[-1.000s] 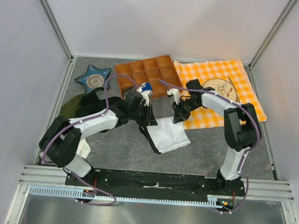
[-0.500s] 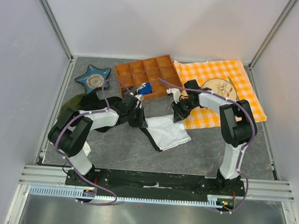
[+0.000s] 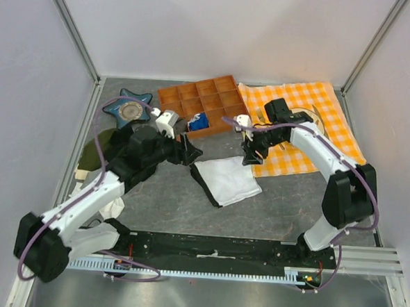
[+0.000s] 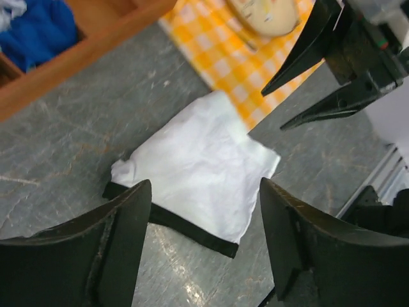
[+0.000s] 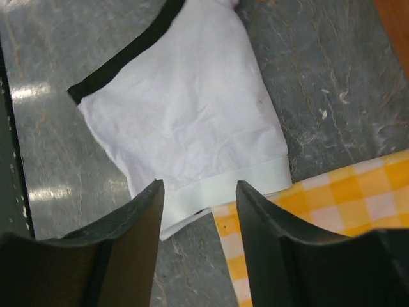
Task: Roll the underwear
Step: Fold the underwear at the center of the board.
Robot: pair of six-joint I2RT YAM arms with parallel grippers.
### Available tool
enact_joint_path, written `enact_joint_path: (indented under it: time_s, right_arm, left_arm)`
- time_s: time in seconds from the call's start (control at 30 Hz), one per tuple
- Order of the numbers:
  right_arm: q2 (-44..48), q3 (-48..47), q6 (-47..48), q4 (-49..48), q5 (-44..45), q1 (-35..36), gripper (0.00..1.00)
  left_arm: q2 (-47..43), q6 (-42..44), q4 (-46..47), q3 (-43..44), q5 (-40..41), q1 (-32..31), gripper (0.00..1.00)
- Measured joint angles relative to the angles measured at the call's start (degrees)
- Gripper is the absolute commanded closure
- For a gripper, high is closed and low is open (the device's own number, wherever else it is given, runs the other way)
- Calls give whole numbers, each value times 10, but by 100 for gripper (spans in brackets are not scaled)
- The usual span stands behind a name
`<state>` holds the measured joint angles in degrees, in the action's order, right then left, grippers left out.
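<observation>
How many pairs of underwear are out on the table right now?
1. The white underwear lies flat on the gray table, its far-right corner at the edge of the orange checked cloth. The black clothing heap could hide more.

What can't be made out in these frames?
Top view: wooden plate on the checked cloth, mostly covered by the right arm; its drawing too small to read.
Top view: olive-green cloth, partly under the left arm's cable.
Blue item in the compartment tray: too small from above, cut by the frame edge in the left wrist view.
Right wrist view: underwear near corner, behind the right jaws.
</observation>
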<state>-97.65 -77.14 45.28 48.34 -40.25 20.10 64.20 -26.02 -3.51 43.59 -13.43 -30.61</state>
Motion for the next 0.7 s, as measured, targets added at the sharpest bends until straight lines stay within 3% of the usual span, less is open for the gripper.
enact_joint_path:
  time_s: [0.03,0.1,0.2,0.3,0.47,0.7]
  right_arm:
    - [19,0,42,21,-7,0,29]
    - [55,17,128,49,-20,0,23]
    - [116,100,292,88,-28,3,23]
    - [128,172,381,100,-20,16,25]
    - [123,243,422,42,14,42,30]
    - [105,280,431,-43,64,61,43]
  left_arm:
    - [-31,8,17,-15,-6,0,23]
    - [-77,27,58,-51,-26,1,23]
    - [-123,53,137,-141,-74,-5,23]
    - [-148,105,196,-238,-84,-59,24]
    - [-151,237,234,-297,-71,-206,25]
    - [-93,344,273,-290,-42,-259,25]
